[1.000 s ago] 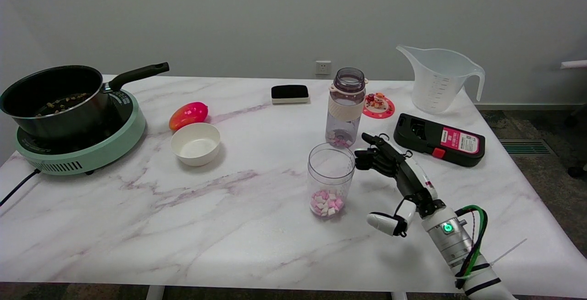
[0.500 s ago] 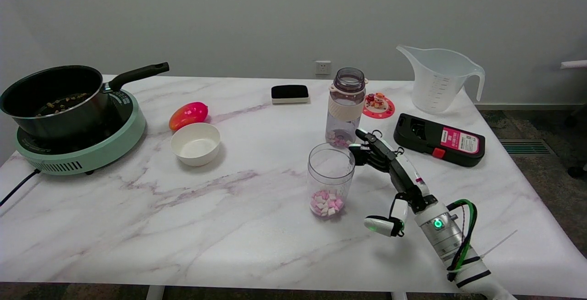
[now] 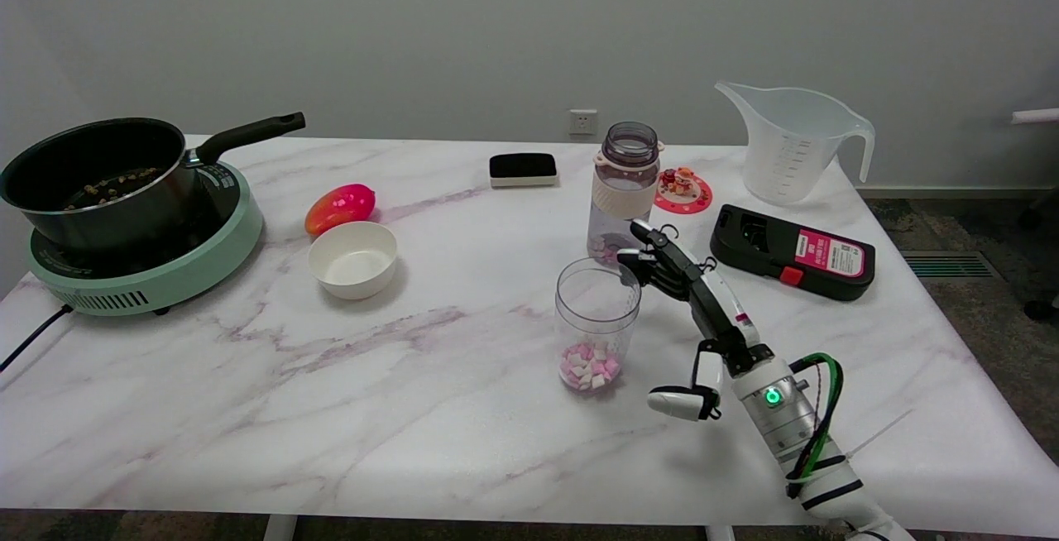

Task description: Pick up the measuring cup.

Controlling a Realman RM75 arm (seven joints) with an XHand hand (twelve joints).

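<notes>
- Measuring cup (image 3: 596, 324): clear, upright, pink and white pieces in its bottom; stands mid-table, towards the near edge; not yet held.
- Right hand (image 3: 707, 309): spread wide, holding nothing; fingertips (image 3: 641, 253) at the cup's far-right rim, thumb low and well apart; I cannot tell whether they touch.
- Risk, my judgement: closing high on the rim could tip the light cup and spill the pieces.
- Water bottle (image 3: 623, 193): just behind the fingers; a wide sweep could knock it.
- Black case (image 3: 793, 251): right of my forearm; less exposed.
</notes>
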